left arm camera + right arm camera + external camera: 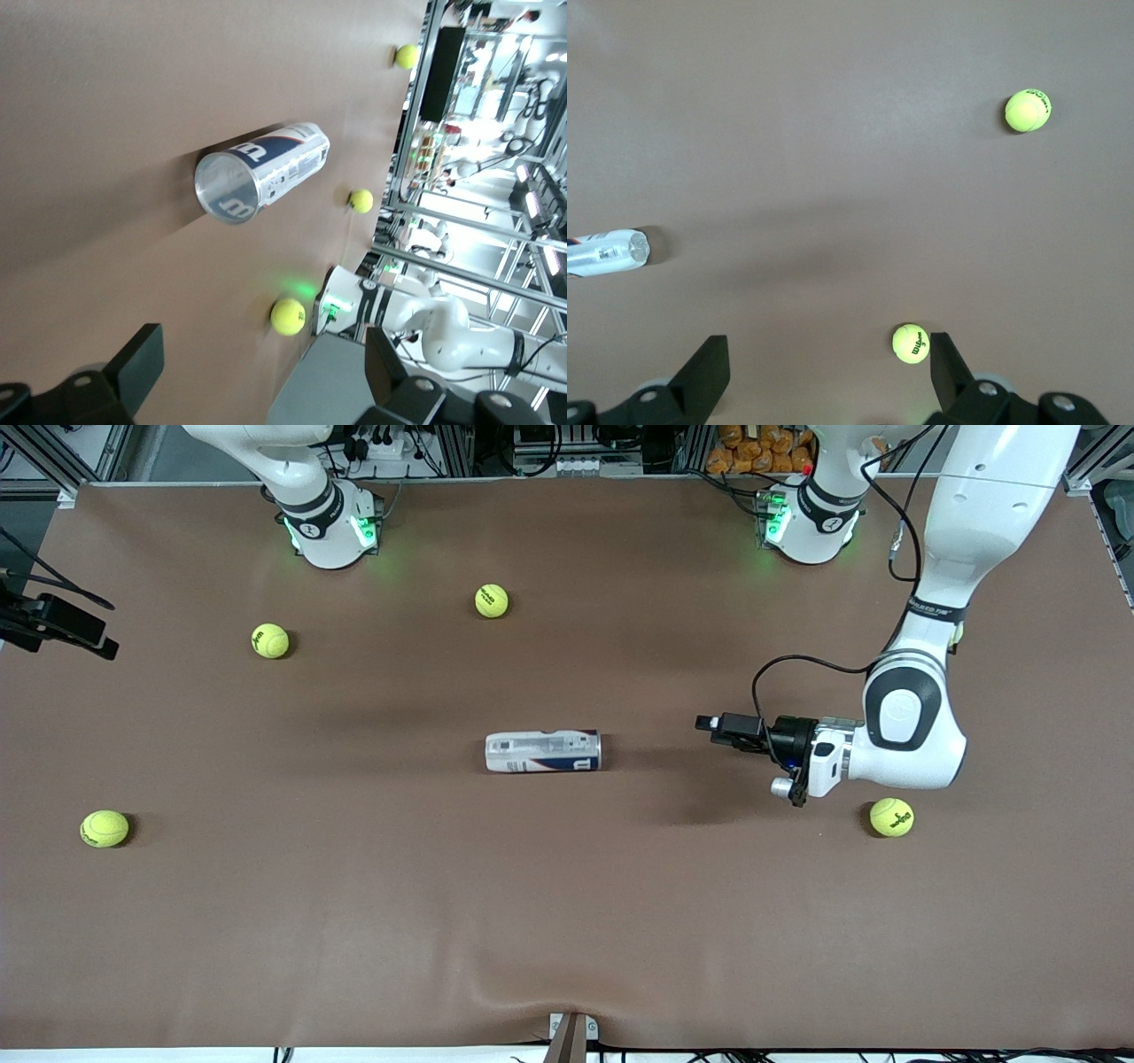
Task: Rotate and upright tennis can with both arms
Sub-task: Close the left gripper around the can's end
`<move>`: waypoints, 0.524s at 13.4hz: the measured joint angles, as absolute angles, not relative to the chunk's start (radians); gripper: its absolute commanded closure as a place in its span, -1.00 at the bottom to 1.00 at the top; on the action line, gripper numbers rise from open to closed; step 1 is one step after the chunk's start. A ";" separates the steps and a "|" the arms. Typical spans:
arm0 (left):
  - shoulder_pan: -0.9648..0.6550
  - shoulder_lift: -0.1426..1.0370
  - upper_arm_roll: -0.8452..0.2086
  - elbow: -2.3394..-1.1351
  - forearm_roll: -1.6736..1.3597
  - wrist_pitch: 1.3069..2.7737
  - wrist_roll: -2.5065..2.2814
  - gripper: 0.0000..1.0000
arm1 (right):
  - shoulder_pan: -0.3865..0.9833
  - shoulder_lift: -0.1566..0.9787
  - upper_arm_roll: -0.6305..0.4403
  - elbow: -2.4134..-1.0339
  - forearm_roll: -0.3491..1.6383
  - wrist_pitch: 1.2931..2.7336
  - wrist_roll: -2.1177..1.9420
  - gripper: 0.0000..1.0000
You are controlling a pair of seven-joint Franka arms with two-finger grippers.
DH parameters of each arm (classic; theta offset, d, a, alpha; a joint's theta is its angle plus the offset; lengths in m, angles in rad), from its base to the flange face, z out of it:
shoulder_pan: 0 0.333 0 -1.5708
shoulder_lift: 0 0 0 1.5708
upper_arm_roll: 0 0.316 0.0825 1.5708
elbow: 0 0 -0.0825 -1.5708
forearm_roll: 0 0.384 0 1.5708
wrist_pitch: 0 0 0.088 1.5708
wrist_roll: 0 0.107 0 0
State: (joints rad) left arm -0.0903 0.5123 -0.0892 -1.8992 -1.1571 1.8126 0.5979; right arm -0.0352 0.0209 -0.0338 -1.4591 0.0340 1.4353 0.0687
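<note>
Nearest the front camera, two yellow-green felt tennis balls are seen low on the brown table cover [567, 921]: one [104, 828] toward the right arm's end, the other [891, 817] toward the left arm's end, just beside the white wrist of the left arm. The slim cylindrical tennis can [543, 751], white and silver with red-blue wedges and a dark-blue end, is shown lying on its side near the middle of the table, its length running from one arm's end toward the other; its clear round end, marked with a white logo, is turned toward the left wrist camera [259, 172]. The black two-finger left gripper [709, 724] is held level well above the table, pointed at the can but well apart from it, its jaws spread wide and holding nothing. The right gripper [828, 376] is pictured at the left edge of the front view and in its own wrist view, jaws likewise parted and empty, apparently high over the table with one end of the can at the frame's edge. Two more tennis balls [269, 640] [492, 600] are seen farther from the front camera than the can.
</note>
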 measured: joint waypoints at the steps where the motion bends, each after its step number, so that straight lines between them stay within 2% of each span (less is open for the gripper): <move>1: -0.108 0.521 -0.090 -1.900 -1.191 1.839 0.604 -1.00 | -0.036 0.020 -0.035 -1.453 0.029 1.435 0.067 -1.00; 7: -0.223 0.585 -0.095 -1.914 -1.449 1.994 0.703 -1.00 | -0.044 0.016 -0.039 -1.435 0.013 1.372 0.067 -1.00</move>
State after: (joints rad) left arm -0.2234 0.5848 -0.0946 -1.9138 -1.4493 1.9939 0.7028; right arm -0.0439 0.0158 -0.0389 -1.4352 0.0129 1.3720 0.0665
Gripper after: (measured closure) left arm 0.000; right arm 0.000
